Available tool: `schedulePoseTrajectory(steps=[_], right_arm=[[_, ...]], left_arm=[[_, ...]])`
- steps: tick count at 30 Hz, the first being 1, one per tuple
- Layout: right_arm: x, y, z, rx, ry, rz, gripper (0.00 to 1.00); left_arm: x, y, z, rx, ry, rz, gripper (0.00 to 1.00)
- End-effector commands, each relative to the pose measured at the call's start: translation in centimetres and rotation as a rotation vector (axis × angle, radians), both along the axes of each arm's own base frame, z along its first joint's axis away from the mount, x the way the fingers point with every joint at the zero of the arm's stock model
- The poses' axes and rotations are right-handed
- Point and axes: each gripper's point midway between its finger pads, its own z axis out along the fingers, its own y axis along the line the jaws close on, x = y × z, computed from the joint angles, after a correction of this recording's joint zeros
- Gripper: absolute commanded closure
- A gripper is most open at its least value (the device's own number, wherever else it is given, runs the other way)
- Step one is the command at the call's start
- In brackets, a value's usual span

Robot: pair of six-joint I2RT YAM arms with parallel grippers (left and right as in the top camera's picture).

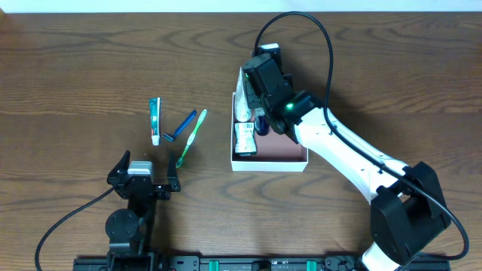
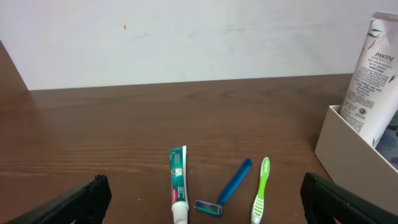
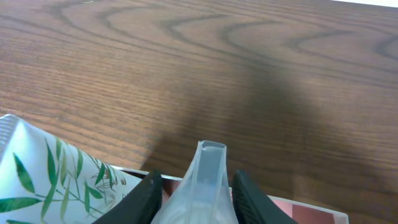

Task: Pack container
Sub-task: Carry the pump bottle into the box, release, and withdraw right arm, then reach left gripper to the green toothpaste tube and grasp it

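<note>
The container [image 1: 269, 166], a shallow white-walled box with a pinkish floor, sits at table centre. A white Pantene tube [image 1: 242, 105] with green leaves leans in its left side. My right gripper [image 1: 265, 119] hangs over the box and is shut on a translucent plastic tube [image 3: 206, 177]. In the right wrist view the fingers [image 3: 194, 182] squeeze that tube, with the Pantene tube [image 3: 43, 180] to the left and the box floor [image 3: 311, 214] below. My left gripper [image 1: 143, 175] is open and empty near the front edge. The left wrist view shows its open fingers [image 2: 204, 188].
A toothpaste tube [image 1: 155, 120], a blue razor [image 1: 183, 126] and a green toothbrush [image 1: 191, 138] lie on the table left of the box. They also show in the left wrist view: toothpaste [image 2: 178, 183], razor [image 2: 229, 190], toothbrush [image 2: 261, 190], box wall [image 2: 348, 162].
</note>
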Motion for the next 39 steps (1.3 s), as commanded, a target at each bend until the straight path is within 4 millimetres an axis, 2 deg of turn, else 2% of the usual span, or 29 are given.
schedulePoseTrajectory(steps=[1,10,14,18,21,23,26,27,29,30,32,34,39], right_arm=[[0.3,0.7,1.1,0.02,-0.031,0.001,0.63],[0.2,0.8,1.1,0.024,-0.028,0.006,0.58],[0.2,0.7,1.9,0.03,-0.041,0.008,0.55],[0.0,0.1,5.1,0.034,-0.106,0.019,0.46],[-0.7,-1.7,9.3,0.054,-0.181,-0.02,0.42],[-1.6,-3.5,12.6,0.081,-0.23,-0.046,0.37],[-2.8,-7.2,16.0,0.083,-0.282,-0.118,0.29],[-3.2,-8.8,17.1,0.081,-0.3,-0.153,0.22],[-4.0,-12.3,18.8,0.073,-0.327,-0.228,0.01],[-4.2,-13.9,19.3,0.068,-0.332,-0.262,0.01],[-4.5,-17.3,19.8,0.069,-0.332,-0.344,0.01],[-4.7,-20.5,19.4,0.076,-0.311,-0.442,0.01],[-5.7,-27.7,16.5,0.134,-0.203,-0.702,0.01]], left_arm=[[-0.1,0.0,-1.5,0.004,0.046,-0.002,0.02],[-0.1,0.0,-1.6,0.004,0.047,-0.002,0.02],[-0.1,0.0,-1.6,0.004,0.047,-0.002,0.02],[-0.1,0.0,-1.6,0.004,0.047,-0.002,0.02],[-0.1,0.0,-1.6,0.004,0.047,-0.002,0.02],[-0.1,0.0,-1.5,0.004,0.046,-0.002,0.02],[-0.1,0.0,-1.6,0.004,0.047,-0.002,0.02],[-0.1,0.0,-1.6,0.004,0.047,-0.002,0.02],[-0.1,0.0,-1.6,0.004,0.047,-0.002,0.02],[-0.1,0.0,-1.6,0.004,0.047,-0.002,0.02],[-0.1,0.0,-1.5,0.004,0.046,-0.002,0.02],[-0.1,0.0,-1.5,0.004,0.046,-0.002,0.02],[-0.1,0.0,-1.5,0.004,0.046,-0.002,0.02]])
